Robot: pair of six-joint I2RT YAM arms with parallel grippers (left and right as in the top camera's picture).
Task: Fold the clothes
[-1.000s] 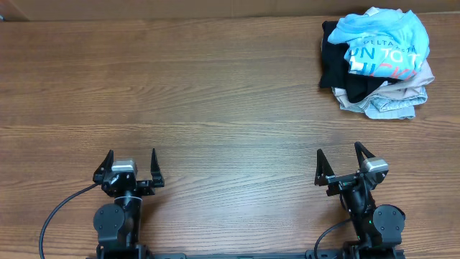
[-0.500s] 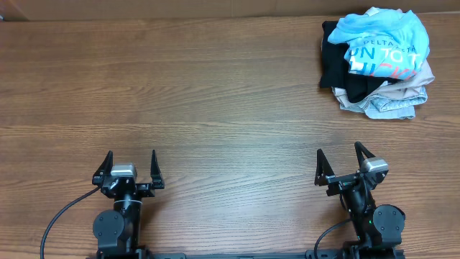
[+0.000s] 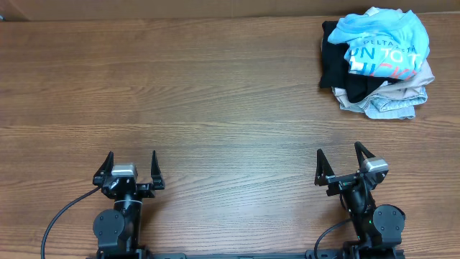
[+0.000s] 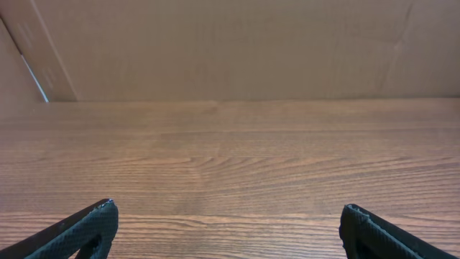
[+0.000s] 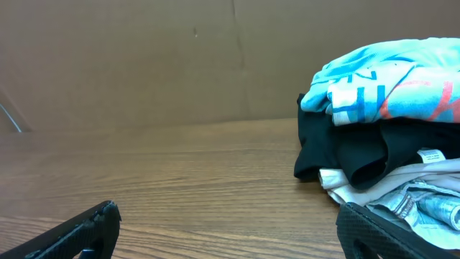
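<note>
A light blue T-shirt (image 3: 381, 36) with white and orange-red lettering lies crumpled on top of a pile at the table's far right corner. It also shows in the right wrist view (image 5: 388, 79). My left gripper (image 3: 130, 160) is open and empty near the front edge at the left; in the left wrist view (image 4: 228, 219) only bare wood lies between its fingers. My right gripper (image 3: 338, 157) is open and empty near the front edge at the right, a short way in front of the pile; its fingers frame bare wood in the right wrist view (image 5: 230, 223).
Under the T-shirt lie a black garment (image 3: 338, 68) and beige and pale grey-blue garments (image 3: 392, 101). A brown cardboard wall (image 4: 230, 43) runs along the far edge of the wooden table (image 3: 201, 93).
The left gripper has shifted slightly towards the front edge. The right arm and the pile have not moved.
</note>
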